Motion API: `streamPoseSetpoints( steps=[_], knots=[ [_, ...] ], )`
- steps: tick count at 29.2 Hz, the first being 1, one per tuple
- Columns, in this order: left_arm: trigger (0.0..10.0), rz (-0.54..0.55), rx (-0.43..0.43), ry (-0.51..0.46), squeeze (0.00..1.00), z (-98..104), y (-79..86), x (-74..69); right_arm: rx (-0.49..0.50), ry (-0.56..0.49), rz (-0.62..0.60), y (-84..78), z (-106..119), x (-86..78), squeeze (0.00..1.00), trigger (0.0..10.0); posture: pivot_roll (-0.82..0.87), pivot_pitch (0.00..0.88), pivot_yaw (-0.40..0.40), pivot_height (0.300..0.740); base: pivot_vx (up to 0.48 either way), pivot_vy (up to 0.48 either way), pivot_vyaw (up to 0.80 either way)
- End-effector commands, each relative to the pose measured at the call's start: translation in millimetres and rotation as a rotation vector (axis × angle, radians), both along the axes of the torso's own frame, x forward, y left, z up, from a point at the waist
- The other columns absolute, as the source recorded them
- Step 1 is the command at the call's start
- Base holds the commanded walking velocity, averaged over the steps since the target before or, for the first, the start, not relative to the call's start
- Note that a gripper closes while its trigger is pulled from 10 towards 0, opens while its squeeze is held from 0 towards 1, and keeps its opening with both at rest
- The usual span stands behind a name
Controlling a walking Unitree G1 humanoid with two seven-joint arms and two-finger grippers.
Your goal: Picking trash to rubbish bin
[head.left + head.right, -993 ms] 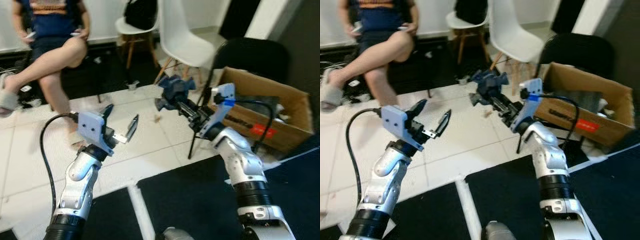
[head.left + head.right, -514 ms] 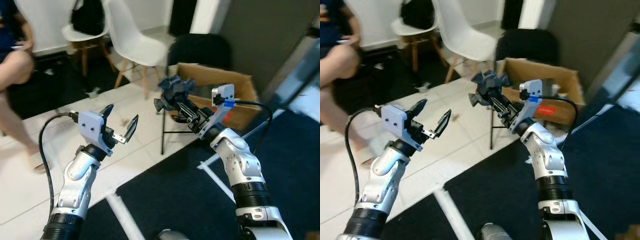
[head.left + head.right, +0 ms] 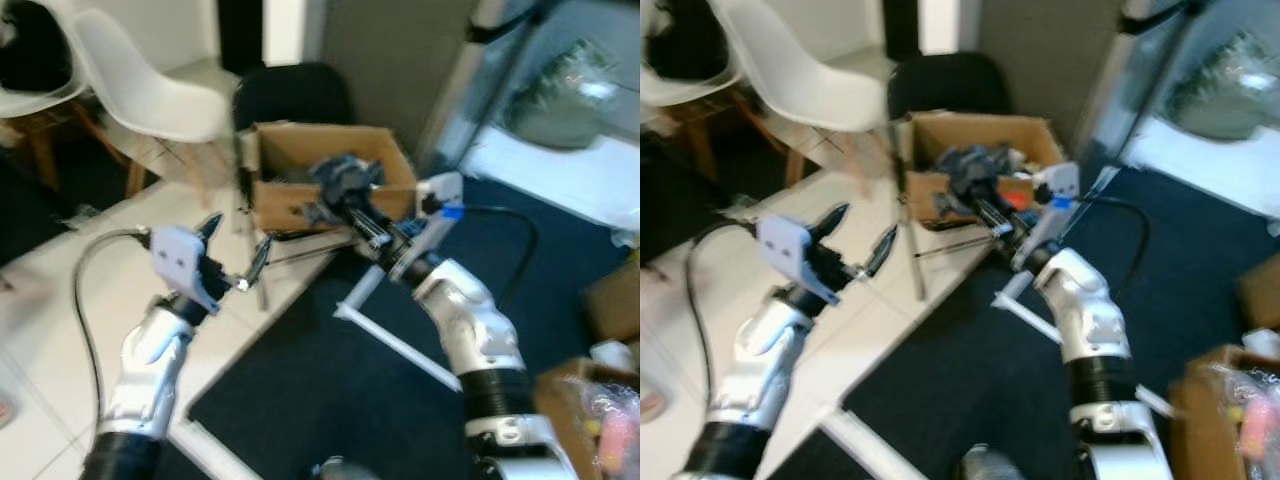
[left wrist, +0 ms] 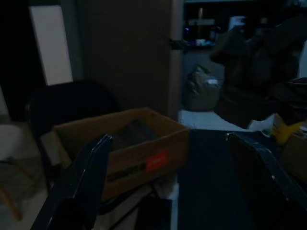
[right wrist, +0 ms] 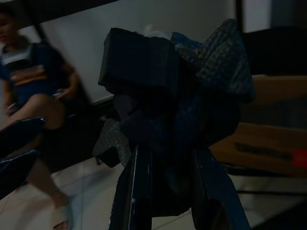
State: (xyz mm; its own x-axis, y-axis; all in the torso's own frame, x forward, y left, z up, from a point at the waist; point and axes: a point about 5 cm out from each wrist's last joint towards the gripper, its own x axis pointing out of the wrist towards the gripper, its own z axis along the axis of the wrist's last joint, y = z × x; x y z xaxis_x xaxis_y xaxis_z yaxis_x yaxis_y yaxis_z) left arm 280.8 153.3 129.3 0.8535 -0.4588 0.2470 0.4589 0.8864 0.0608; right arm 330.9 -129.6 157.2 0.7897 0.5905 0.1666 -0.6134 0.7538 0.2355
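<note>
While the right gripper (image 3: 345, 198) pinches the crumpled dark trash (image 5: 175, 103) at its middle, the cardboard box (image 3: 270, 170) lies just beyond. It looks soft and light. The left gripper (image 3: 235, 258) hangs open, empty.

Daylit head views smeared with motion blur, glare off the bright pane at upper right, both wrist views very dim, murky, soft-edged throughout
</note>
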Motion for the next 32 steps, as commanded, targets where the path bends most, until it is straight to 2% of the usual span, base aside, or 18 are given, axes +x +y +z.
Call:
streamPoseSetpoints(
  steps=[1, 13, 21, 32],
  knots=[
    [10.0, -0.01, 0.004, 0.006, 0.0, -0.8, -2.7, -0.4, -0.003, 0.003, 0.001, -1.5, -0.1, -0.3, 0.0, 10.0, 0.03, 0.0, -0.036, 0.74, 0.0, 0.0, -0.8],
    [10.0, -0.006, 0.0, 0.008, 0.0, 0.0, -3.3, -0.7, 0.004, -0.001, 0.001, -1.6, 0.4, -0.5, 0.0, 10.0, 0.03, 0.0, -0.036, 0.74, 0.0, 0.0, -0.77],
    [10.0, -0.03, -0.002, 0.02, 0.0, -1.4, -2.8, -2.3, 0.012, -0.016, 0.002, -2.0, 1.8, -1.1, 0.0, 10.0, 0.03, 0.0, -0.036, 0.74, 0.0, 0.0, 0.0],
    [10.0, -0.04, 0.0, 0.022, 0.0, -3.1, -1.5, -3.8, 0.011, -0.022, 0.004, -2.2, 2.0, -1.3, 0.0, 10.0, 0.03, 0.0, -0.036, 0.74, 0.278, 0.0, 0.0]
  ],
)
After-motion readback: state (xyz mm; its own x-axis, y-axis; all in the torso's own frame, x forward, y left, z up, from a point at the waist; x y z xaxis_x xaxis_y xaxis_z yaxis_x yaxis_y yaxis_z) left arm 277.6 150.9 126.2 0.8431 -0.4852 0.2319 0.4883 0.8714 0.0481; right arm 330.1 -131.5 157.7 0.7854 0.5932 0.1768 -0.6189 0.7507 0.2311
